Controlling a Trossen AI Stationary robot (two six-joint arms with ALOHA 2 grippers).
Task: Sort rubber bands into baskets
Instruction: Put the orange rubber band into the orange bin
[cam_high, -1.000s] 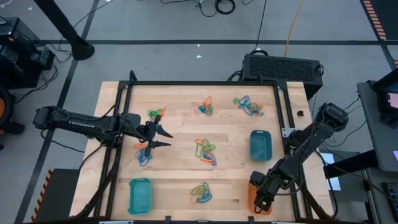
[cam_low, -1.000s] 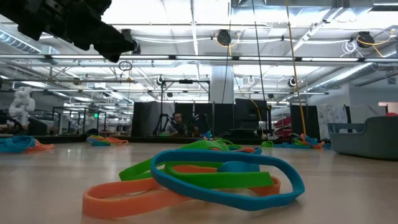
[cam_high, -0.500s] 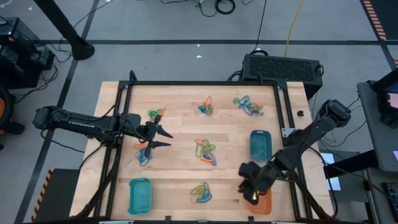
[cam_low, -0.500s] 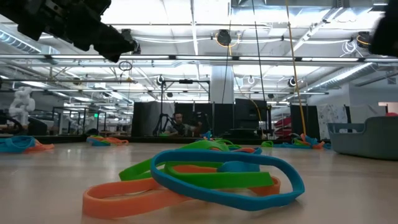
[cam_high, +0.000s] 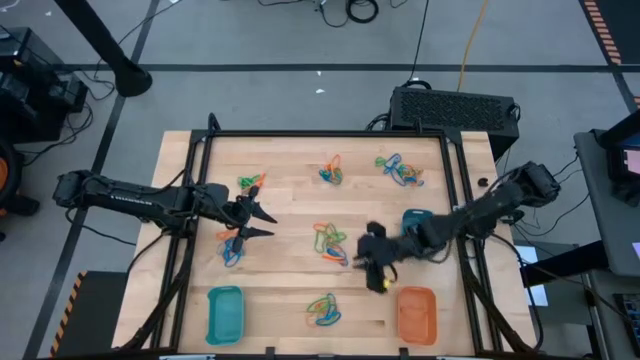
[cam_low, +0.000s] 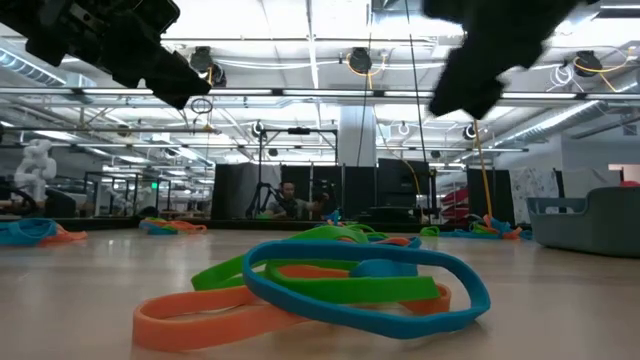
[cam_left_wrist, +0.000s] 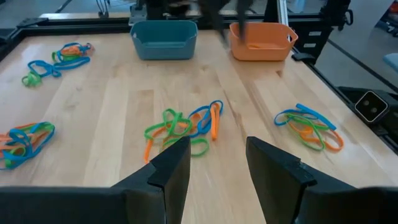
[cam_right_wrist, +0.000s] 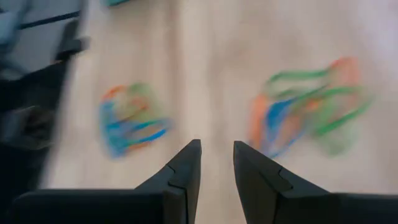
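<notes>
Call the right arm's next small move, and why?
Probably move the right pincer towards the upper-centre pile of rubber bands. It moves open and empty just beside the middle pile, with the orange basket close behind for the drop. The left pincer waits open.

Bright, even overhead lighting with soft shadows on the worktop; ceiling strip lights glare in the low view; right wrist view heavily motion-blurred throughout.
</notes>
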